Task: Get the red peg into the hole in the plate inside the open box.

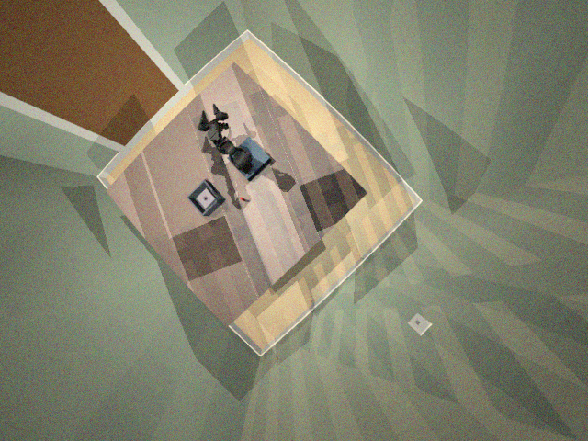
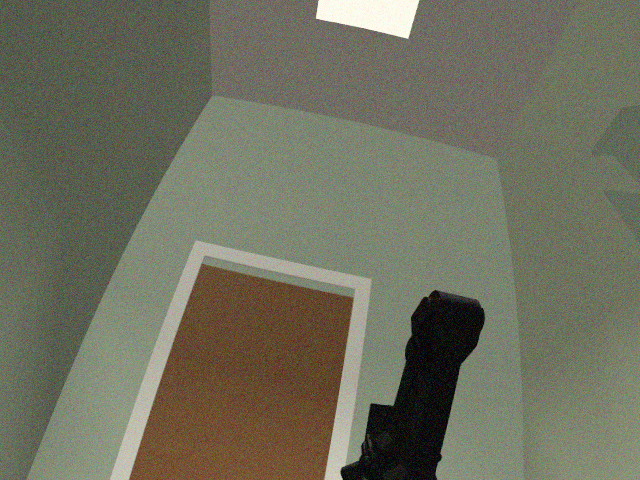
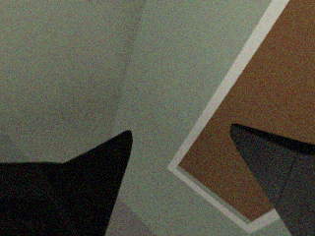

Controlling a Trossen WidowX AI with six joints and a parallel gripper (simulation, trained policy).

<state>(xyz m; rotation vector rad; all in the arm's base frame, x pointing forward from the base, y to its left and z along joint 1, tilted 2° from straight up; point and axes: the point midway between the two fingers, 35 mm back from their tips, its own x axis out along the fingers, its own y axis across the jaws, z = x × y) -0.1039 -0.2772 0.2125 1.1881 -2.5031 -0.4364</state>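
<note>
The red peg [image 1: 243, 199] shows as a tiny red spot on the table in the top view; its pose is too small to tell. The open box [image 1: 213, 206] stands left of it, dark-walled, with a pale plate [image 1: 201, 195] at the bottom and a small dark hole in it. My gripper [image 1: 209, 109] [image 3: 179, 132] is open and empty, its fingers wide apart. It is well away from peg and box, beyond the arm's base. In the wrist view it faces the wall and door; neither peg nor box shows there.
The arm's base stands on a blue block [image 1: 259, 151] right of the box. The table [image 1: 280, 237] has a raised pale rim around it. A brown door [image 1: 71, 57] [image 2: 248, 372] [image 3: 276, 88] shows beyond. A black arm part [image 2: 429, 382] rises in the exterior view.
</note>
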